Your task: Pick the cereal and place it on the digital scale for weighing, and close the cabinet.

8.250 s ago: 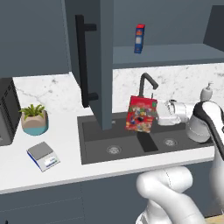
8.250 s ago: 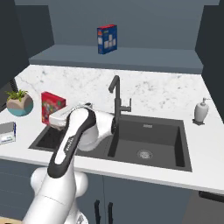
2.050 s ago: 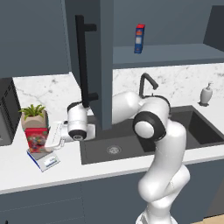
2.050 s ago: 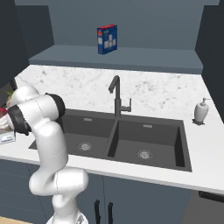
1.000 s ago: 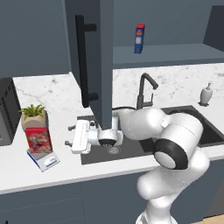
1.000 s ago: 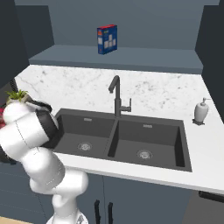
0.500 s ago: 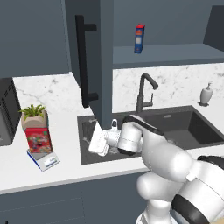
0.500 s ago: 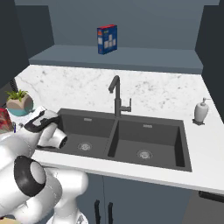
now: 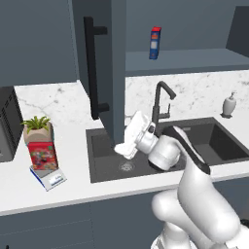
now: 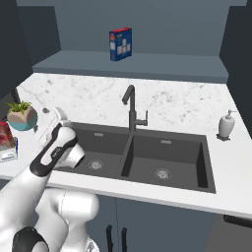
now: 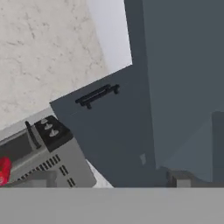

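Note:
The red cereal (image 9: 43, 154) box stands upright on the small white digital scale (image 9: 49, 178) at the counter's left, and shows at the frame edge as cereal (image 10: 4, 135) and as a red patch, the cereal (image 11: 3, 169). The slate-blue cabinet door (image 9: 117, 73) stands open, edge-on, with its black bar handle (image 9: 92, 68) facing left. My gripper (image 9: 124, 148) hangs open over the sink's left basin, just below and right of that door's lower edge, well right of the cereal. The hand view looks at the cabinet door (image 11: 131, 131) and its handle (image 11: 97, 96), with nothing between the gripper (image 11: 113, 181) tips.
A potted plant (image 9: 37, 130) stands right behind the cereal. The black microwave (image 9: 5, 126) is at far left. A double sink (image 10: 142, 152) with a black faucet (image 9: 160, 99) lies ahead. A soap dispenser (image 9: 227, 104) sits at right. A blue box (image 9: 154, 43) stands on the open shelf.
My arm has swung right, away from the scale, to the sink below the open door. The hand rose and turned. The cereal stays on the scale.

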